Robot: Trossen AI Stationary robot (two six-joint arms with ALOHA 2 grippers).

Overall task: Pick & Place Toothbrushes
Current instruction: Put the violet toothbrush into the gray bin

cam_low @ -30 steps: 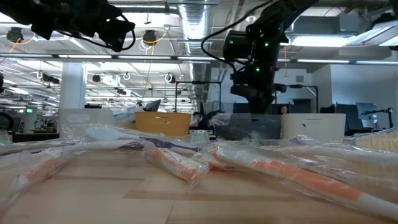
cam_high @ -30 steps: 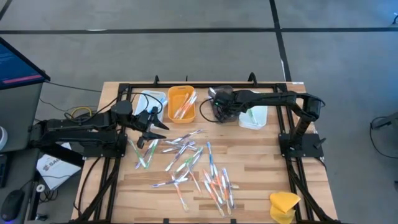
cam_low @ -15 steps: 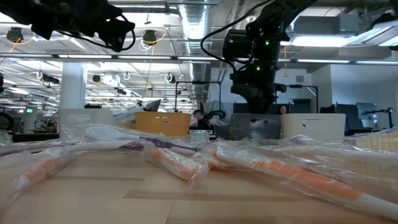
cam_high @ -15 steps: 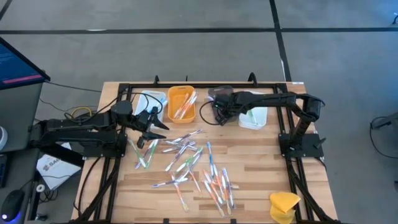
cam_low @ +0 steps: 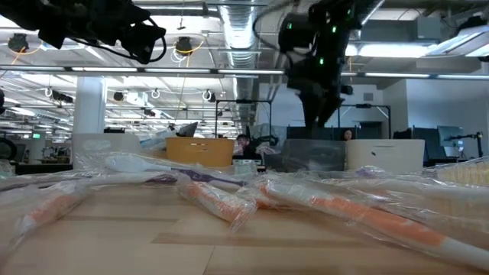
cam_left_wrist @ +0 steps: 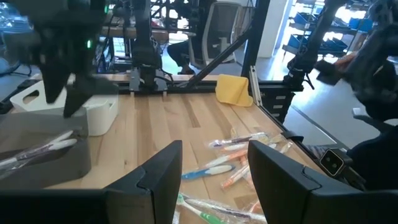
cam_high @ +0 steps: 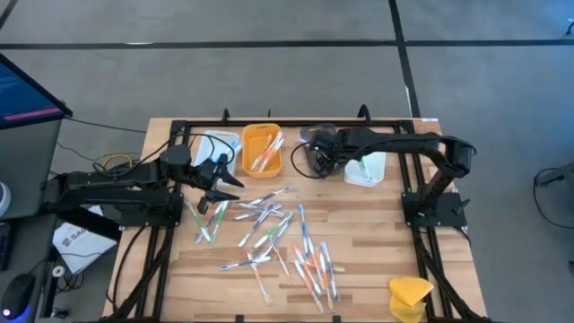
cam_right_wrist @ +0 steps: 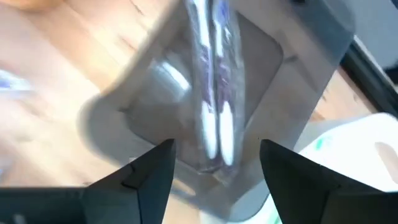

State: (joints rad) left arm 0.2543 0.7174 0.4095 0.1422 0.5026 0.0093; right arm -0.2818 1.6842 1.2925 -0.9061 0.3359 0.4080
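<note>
Grey tray (cam_right_wrist: 205, 118) holds wrapped toothbrush (cam_right_wrist: 211, 93); right gripper (cam_right_wrist: 214, 165) above, jaws apart — lift straight, avoid snagging. Left gripper (cam_left_wrist: 214, 165) waits, jaws apart.

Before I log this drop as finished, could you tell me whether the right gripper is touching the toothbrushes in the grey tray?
Apart. In the right wrist view the right gripper stands open above the grey tray, and the wrapped toothbrushes lie in it, clear of both fingers.

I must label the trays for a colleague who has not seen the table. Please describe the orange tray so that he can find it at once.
Look along the far edge of the wooden table, where small trays stand in a row. The orange tray is second from the left arm's side, beside a white tray. It alone is bright orange, with toothbrushes inside.
</note>
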